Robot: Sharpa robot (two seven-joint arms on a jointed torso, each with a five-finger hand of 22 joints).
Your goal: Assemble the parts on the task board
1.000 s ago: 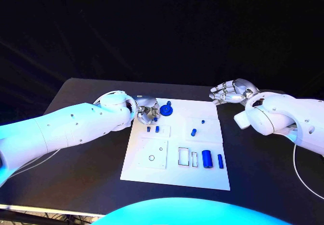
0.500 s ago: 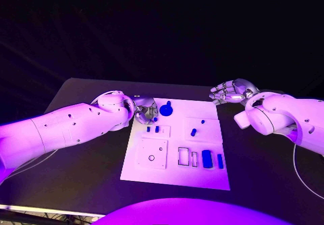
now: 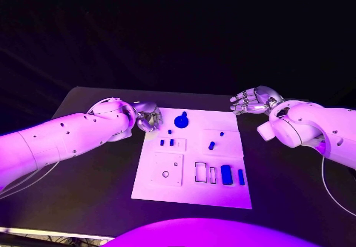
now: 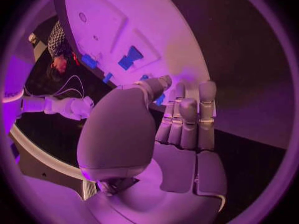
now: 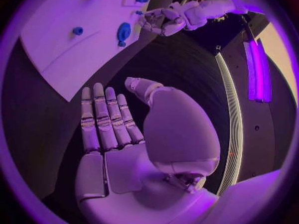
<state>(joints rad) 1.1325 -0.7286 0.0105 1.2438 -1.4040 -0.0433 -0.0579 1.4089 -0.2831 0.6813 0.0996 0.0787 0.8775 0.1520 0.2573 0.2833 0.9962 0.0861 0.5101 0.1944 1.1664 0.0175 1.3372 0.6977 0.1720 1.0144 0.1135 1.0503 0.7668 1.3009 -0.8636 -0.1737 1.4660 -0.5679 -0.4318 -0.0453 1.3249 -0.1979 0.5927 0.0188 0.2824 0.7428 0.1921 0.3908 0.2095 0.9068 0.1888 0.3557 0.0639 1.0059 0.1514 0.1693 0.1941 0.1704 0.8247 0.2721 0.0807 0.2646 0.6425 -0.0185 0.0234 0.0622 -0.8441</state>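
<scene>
Resting on the flat black table (image 3: 89, 170), the white rectangular task board (image 3: 194, 191) serves as landmark for all that follows. Both hands stand off the board. The left silver hand (image 3: 147, 116) hovers just beside its far left corner, fingers partly curled, nothing visibly held; the left wrist view shows the fingers unevenly bent and partly spread with the thumb set across, empty. The right silver hand (image 3: 252, 100) hovers beyond the far right corner, fingers apart and gently bent, palm empty.

Parts on the board, by size: a round blue disc with a stub (image 3: 181, 121) near the far edge; a wide blue block (image 3: 226, 175) and a slim blue bar (image 3: 241, 177) at the near right, beside two outlined slots (image 3: 201, 172); a small blue peg (image 3: 211, 145) at mid-right; two small blue pegs (image 3: 166, 142) at mid-left.

Judgement: no part is in hand, so the step is between placements. The next move calls for one hand to reach over the board and pick a loose part, likely the block for its slot.
</scene>
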